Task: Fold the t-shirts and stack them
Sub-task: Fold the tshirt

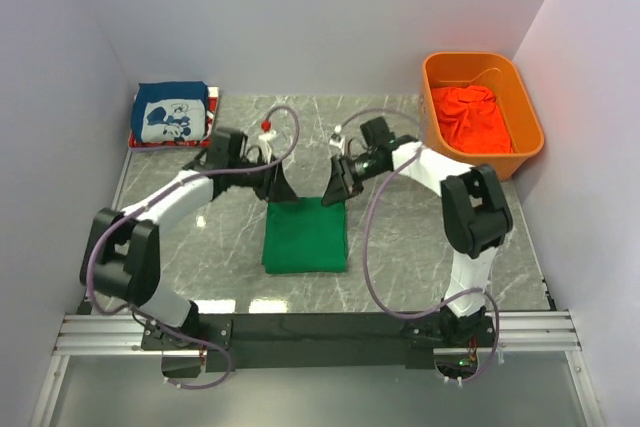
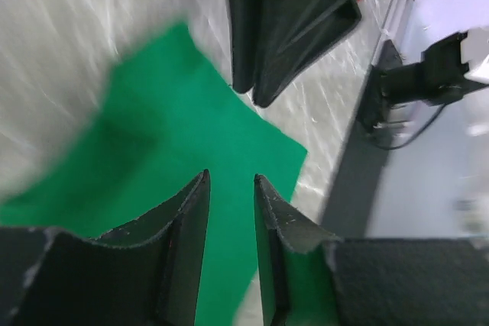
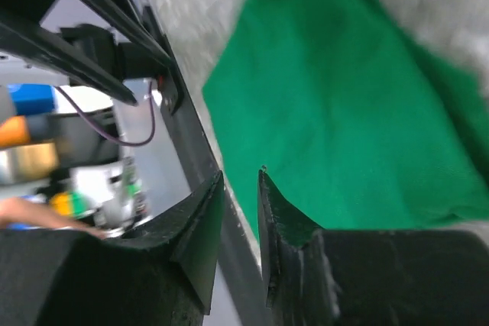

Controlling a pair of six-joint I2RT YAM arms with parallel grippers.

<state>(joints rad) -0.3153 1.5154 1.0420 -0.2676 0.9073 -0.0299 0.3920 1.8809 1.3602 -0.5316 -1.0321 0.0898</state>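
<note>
The bright green t-shirt (image 1: 305,237) lies folded into a rectangle on the marble table, between the arms. My left gripper (image 1: 281,187) hovers over its far left corner and my right gripper (image 1: 336,187) over its far right corner. In the left wrist view the left gripper (image 2: 231,182) is open a little with only green cloth (image 2: 153,143) below the gap. In the right wrist view the right gripper (image 3: 241,177) is open a little and empty, beside the green cloth (image 3: 344,112). The dark blue printed tee (image 1: 170,112) lies folded on a red one (image 1: 165,144) at the back left.
An orange plastic bin (image 1: 530,117) at the back right holds a crumpled orange-red tee (image 1: 472,115). The right gripper's dark fingers (image 2: 294,20) show at the top of the left wrist view. The metal rail (image 1: 300,329) runs along the near edge. Walls close in on both sides.
</note>
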